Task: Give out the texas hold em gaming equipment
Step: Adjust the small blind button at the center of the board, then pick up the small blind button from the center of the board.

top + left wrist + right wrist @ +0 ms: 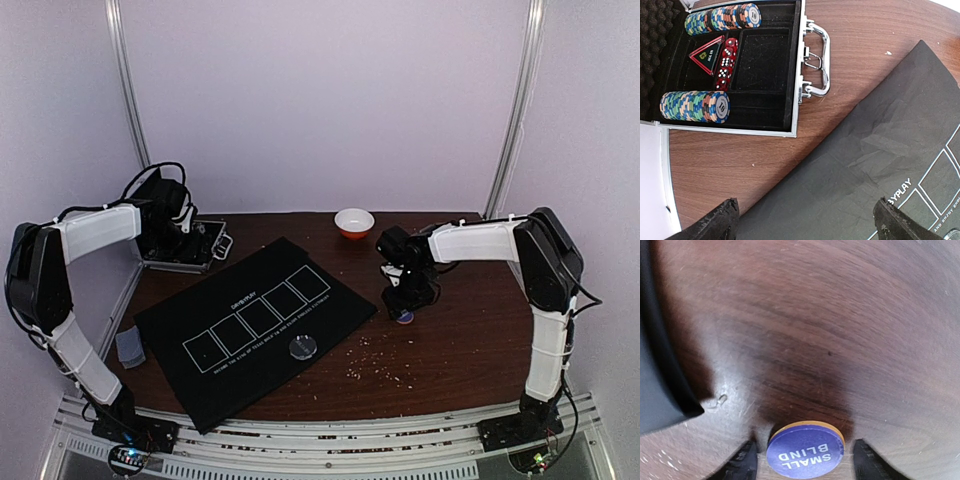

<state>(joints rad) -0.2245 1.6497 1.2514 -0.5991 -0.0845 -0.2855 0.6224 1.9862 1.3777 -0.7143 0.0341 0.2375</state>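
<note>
Two arms stand over the brown table point(470, 340) in the top view. The left gripper point(186, 232) hangs at the left of the frame over an open metal case point(205, 250). The right gripper point(404, 304) points down right of centre, above a purple disc point(405, 318) on bare wood just off the right corner of the black mat point(225, 385). A clear disc point(303, 347) lies on the mat below its row of five boxes. Grey-blue cards point(130, 346) lie off the mat's left edge, and a white bowl point(354, 222) stands at top centre.

In the left wrist view, the left gripper point(805, 225) is spread wide along the bottom edge, with nothing between its fingers point(715, 222). Below it are wood and mat point(880, 145). The case point(762, 65), upper left, holds two rows of striped chips point(695, 106) and red dice point(726, 62).

In the right wrist view, the purple disc point(805, 450), marked SMALL BLIND, lies flat at bottom centre between the fingers point(740, 467) of the right gripper point(805, 471). A gap shows on each side, so the jaws are parted and not pinching it.
</note>
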